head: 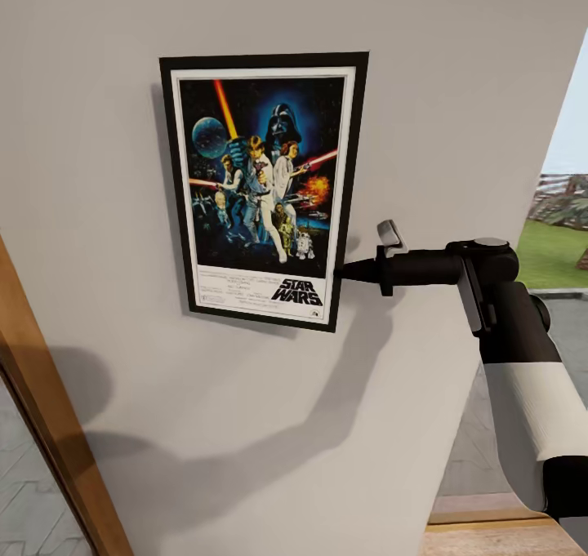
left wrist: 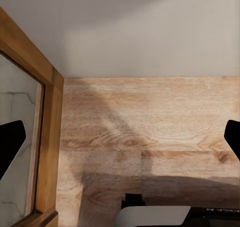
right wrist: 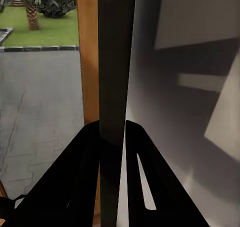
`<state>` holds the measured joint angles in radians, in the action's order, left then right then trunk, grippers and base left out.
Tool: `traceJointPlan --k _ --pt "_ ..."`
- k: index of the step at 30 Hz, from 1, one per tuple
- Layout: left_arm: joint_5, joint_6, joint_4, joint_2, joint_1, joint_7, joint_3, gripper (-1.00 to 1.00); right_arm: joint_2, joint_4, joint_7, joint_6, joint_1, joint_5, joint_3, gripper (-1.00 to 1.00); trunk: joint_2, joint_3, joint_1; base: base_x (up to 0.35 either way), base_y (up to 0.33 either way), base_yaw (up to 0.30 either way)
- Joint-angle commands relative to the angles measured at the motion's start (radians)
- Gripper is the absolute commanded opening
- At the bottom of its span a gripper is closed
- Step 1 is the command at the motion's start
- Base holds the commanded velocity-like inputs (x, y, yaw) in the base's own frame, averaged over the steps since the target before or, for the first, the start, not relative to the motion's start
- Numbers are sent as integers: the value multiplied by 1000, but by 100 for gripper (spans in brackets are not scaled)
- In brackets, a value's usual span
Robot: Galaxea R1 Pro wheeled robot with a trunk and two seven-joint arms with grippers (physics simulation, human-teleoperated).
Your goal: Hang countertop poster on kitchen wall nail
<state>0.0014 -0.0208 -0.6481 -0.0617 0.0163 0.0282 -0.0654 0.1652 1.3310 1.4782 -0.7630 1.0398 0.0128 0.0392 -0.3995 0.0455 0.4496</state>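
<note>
One poster (head: 264, 189) just off light-grey wall (head: 457, 66)

poster (head: 263, 189) just off wall (head: 425, 91), right tool (head: 345, 271) at its right edge

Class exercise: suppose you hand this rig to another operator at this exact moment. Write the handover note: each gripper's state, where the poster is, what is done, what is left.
Right gripper: shut on the poster, pinching its right edge low down; the right wrist view shows the fingers clamped on either side of the dark frame edge.
Left gripper: open, holding nothing, pointing down at the wooden floor beside a wooden door frame.
Poster: upright and just off the grey wall, slightly tilted. No nail is visible, so I cannot tell if it is hooked.
Done: poster carried to the wall.
Left: confirm it hangs, release, withdraw the right arm.
</note>
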Motion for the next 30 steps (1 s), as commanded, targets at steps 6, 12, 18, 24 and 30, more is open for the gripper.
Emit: traceJointPlan --k 6,12,18,24,30 --pt "0 -2 -1 0 1 3 -2 100 1 0 5 -13 0 1 1 -100 -1 0 0 11 0 0" --pt "0 -2 -1 0 1 3 -2 100 1 0 5 -13 0 1 1 -100 -1 0 0 131 0 0" --pt "0 -1 -2 0 1 3 -2 100 1 0 5 -13 0 1 1 -100 -1 0 0 47 0 0" --pt "0 -2 -2 0 1 4 -2 100 1 1 5 -13 0 1 1 -100 -1 0 0 9 0 0" --pt "0 -2 -2 0 1 4 -2 100 1 1 5 -13 0 1 1 -100 -1 0 0 2 0 0"
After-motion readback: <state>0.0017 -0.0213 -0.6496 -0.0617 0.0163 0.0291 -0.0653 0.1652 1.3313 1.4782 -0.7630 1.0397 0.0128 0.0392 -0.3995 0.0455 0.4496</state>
